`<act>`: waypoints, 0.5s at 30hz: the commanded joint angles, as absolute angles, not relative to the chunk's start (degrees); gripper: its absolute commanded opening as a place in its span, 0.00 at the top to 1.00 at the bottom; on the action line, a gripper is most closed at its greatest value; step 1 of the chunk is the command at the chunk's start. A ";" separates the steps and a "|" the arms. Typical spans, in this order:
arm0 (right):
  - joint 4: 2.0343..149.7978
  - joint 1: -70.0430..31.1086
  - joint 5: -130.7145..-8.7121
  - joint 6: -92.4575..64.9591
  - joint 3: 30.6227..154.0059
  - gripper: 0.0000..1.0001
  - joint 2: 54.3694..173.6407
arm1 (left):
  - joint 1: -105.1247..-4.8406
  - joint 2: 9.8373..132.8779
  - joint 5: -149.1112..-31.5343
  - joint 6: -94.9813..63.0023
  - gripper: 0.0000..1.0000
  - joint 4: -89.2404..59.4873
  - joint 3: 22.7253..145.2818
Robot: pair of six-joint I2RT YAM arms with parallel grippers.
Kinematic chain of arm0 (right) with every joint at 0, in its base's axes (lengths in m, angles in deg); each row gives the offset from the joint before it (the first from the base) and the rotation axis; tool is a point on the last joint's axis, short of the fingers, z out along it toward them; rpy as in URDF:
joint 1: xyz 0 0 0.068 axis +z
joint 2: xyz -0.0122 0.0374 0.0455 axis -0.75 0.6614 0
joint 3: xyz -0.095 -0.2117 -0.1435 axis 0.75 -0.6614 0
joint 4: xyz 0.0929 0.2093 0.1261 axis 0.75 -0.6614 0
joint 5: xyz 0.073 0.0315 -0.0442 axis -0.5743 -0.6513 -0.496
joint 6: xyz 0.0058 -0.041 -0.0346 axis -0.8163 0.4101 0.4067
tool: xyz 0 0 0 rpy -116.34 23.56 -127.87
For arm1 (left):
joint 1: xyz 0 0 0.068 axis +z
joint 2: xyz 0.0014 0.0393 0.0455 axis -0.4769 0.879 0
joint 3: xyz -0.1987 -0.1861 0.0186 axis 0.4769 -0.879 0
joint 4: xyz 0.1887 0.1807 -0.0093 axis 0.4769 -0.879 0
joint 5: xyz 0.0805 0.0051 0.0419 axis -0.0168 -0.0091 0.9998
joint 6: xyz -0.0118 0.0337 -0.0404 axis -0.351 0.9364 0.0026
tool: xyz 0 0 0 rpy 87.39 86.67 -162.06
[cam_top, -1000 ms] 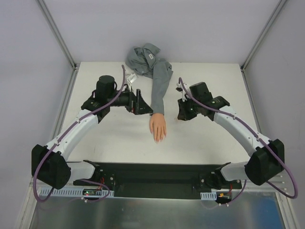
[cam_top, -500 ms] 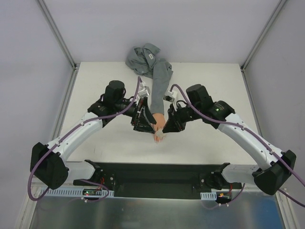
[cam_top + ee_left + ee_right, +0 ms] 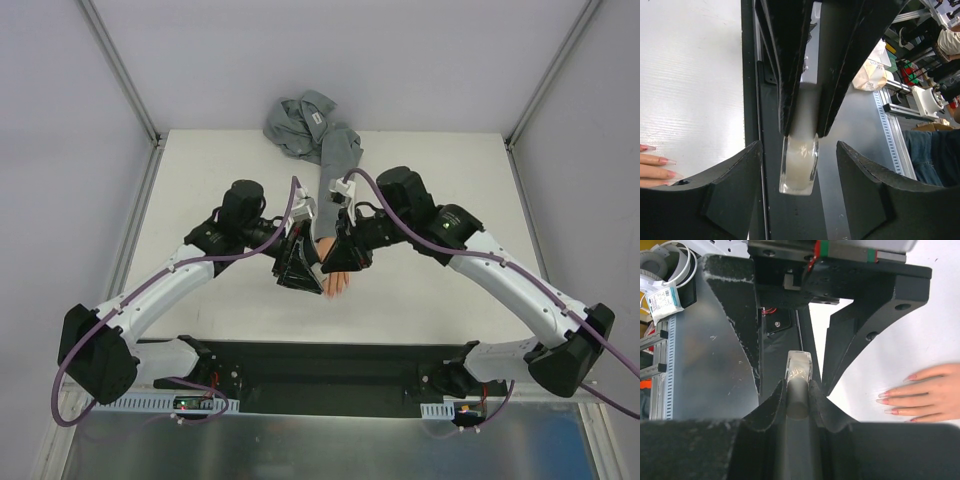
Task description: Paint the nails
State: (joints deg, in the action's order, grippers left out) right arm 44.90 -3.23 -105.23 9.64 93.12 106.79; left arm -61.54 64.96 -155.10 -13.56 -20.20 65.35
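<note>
Nearest, a black plate (image 3: 320, 372) is set along the near edge of the desk (image 3: 450, 170). Just beyond it, both claws are poised close together over the middle of the desk.

The left claw (image 3: 799, 147) is held partly open. In its wrist view a gap is seen on each side of the bottle (image 3: 800, 172), whose clear end lies between the fingers (image 3: 730, 195) without being touched by them. The right claw (image 3: 799, 390) is closed narrowly on the bottle's other end, so the bottle is carried by that claw alone, off the desk (how high cannot be told).

The hand (image 3: 338, 283) is laid flat on the desk beneath the claws. Its fingers are pointed toward the near edge, and in the top view it is largely hidden. The nails (image 3: 882, 401) are seen at the fingertips, pinkish. In the right wrist view they lie off to the right side of the right claw and apart from it. In the left wrist view they are found at the left edge, well apart from the bottle.

Farther back, the grey sleeve (image 3: 337, 165) is stretched away from the wrist, and at the far edge it is bunched up.
</note>
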 commanded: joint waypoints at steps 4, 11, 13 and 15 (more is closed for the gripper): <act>47.42 -1.93 -105.84 9.24 96.40 0.99 107.98 | -62.06 62.93 -156.50 -11.35 0.50 -18.21 65.54; 46.98 -1.92 -105.14 9.59 96.57 0.99 107.72 | -61.97 62.84 -156.42 -11.88 0.63 -18.47 65.89; 46.54 -1.92 -104.88 9.94 96.66 0.99 107.72 | -62.06 62.84 -156.77 -11.88 0.62 -18.56 65.89; 46.28 -1.92 -104.70 10.29 96.57 0.99 107.63 | -62.06 62.84 -156.86 -11.79 0.62 -18.56 65.98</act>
